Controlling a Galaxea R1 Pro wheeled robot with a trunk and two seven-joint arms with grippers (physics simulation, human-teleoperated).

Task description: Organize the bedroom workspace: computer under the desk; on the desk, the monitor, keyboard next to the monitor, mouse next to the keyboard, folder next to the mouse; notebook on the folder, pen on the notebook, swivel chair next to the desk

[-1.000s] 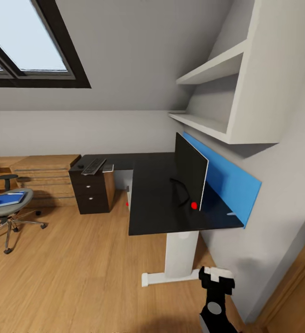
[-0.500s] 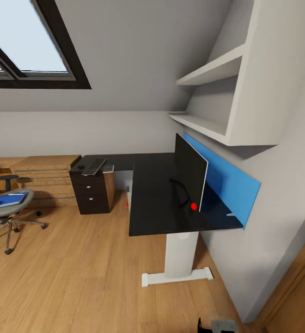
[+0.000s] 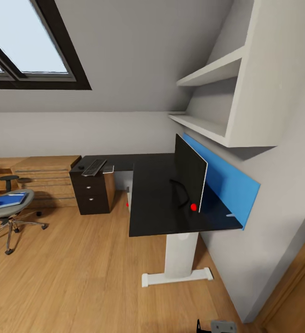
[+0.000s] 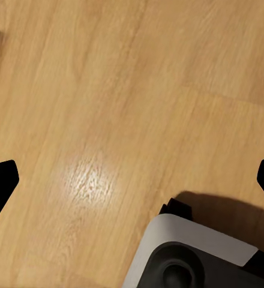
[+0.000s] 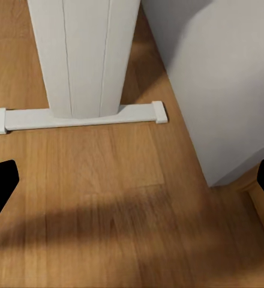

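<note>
While the black-topped desk [image 3: 148,194] fills the middle of the head view, the monitor [image 3: 189,173] stands on it edge-on, black front facing the room, white back toward the bright blue back panel [image 3: 224,182]. A black cable and a small red mark sit at the monitor's foot. At the desk's far end the keyboard [image 3: 94,166] lies on a dark drawer pedestal [image 3: 90,192], the small dark mouse [image 3: 81,166] just beside it, well apart from the monitor. Low light-wood cabinets [image 3: 46,178] run along the wall behind. The swivel chair [image 3: 7,208] is at the view's left edge, well apart from the desk, with the blue folder [image 3: 4,200] flat on its seat. White desk leg [image 3: 180,254] and foot bar stand on the wood plank floor [image 3: 78,277]; white wall shelves [image 3: 217,97] above, dark-framed skylight [image 3: 27,46] upper left.

Left wrist view: left gripper [image 4: 132,180] spread wide, dark fingertips [image 4: 0,183] at both picture edges, nothing between, over bare floor beside a grey-white part of the robot [image 4: 192,255].

Right wrist view: right gripper [image 5: 132,180] also spread wide, fingertips [image 5: 0,180] at the edges, empty, hovering over floor near the desk leg [image 5: 84,54] and the grey wall [image 5: 222,78].
</note>
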